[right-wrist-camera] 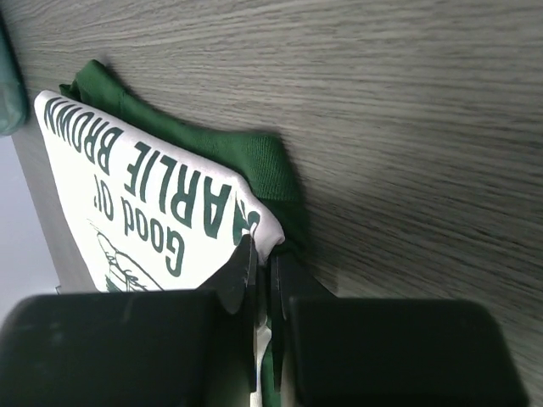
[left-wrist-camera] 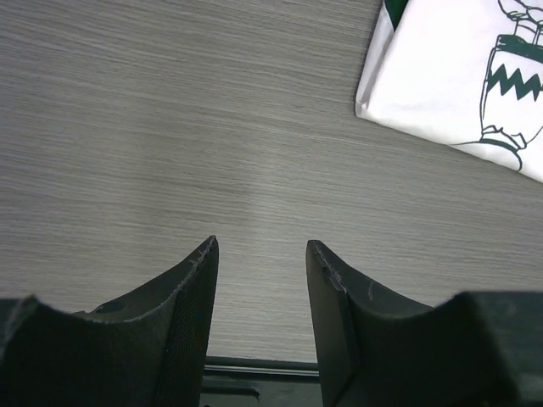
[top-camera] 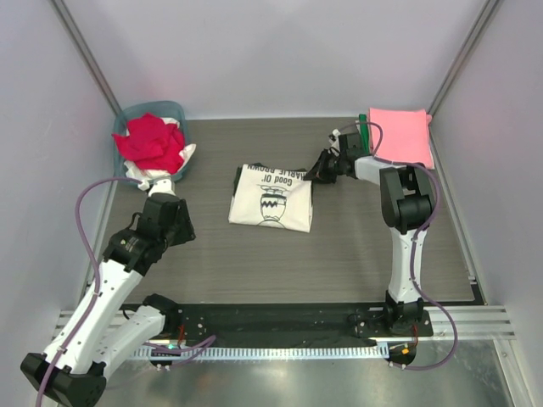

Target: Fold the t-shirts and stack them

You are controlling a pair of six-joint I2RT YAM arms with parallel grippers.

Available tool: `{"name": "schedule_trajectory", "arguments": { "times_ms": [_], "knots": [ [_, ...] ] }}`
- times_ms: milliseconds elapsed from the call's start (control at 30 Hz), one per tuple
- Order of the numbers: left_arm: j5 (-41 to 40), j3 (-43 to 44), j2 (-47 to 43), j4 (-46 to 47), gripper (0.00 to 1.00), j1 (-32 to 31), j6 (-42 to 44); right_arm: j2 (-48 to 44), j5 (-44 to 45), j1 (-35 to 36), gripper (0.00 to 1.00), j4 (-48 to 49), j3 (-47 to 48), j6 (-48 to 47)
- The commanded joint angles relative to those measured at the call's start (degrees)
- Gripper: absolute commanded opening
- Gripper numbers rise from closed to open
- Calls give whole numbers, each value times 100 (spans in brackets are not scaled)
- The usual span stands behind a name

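Your left gripper [left-wrist-camera: 259,280] hangs over the grey wood-grain tabletop [left-wrist-camera: 170,127], jaws spread partway with nothing between them. Mid-table lies the folded cream cotton t-shirt with Charlie Brown print [top-camera: 271,199]. Your right gripper [right-wrist-camera: 261,254] is pinching its far right corner, right by the dark green sleeve. Way back there's a flat pink t-shirt [top-camera: 400,134] on the right and a crumpled red t-shirt [top-camera: 151,142] in the round teal plastic basket [top-camera: 161,108] on the left.

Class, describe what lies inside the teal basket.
A crumpled red t-shirt fills the teal basket, with white cloth spilling over its near rim. Anything beneath the red one is covered and cannot be seen.
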Motion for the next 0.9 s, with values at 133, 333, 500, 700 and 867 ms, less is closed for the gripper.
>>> {"name": "schedule_trajectory", "arguments": {
  "times_ms": [133,333,500,700,867],
  "knots": [
    [-276,113,-100,82,47,20,-75,-790,463,20,1,-1437,516,-935],
    [-320,113,-127,65,46,20,-92,-1494,1502,-147,1,-2546,1009,-1659],
    [-372,122,-126,38,46,29,-101,-1959,1968,-392,1,-2722,1299,-2230],
    [-452,122,-153,12,45,29,-136,-2355,2258,-700,1,-2757,1738,-2590],
    [-452,122,-135,12,45,29,-136,-2321,2426,-937,1,-3021,2397,-2784]
  ]
}}
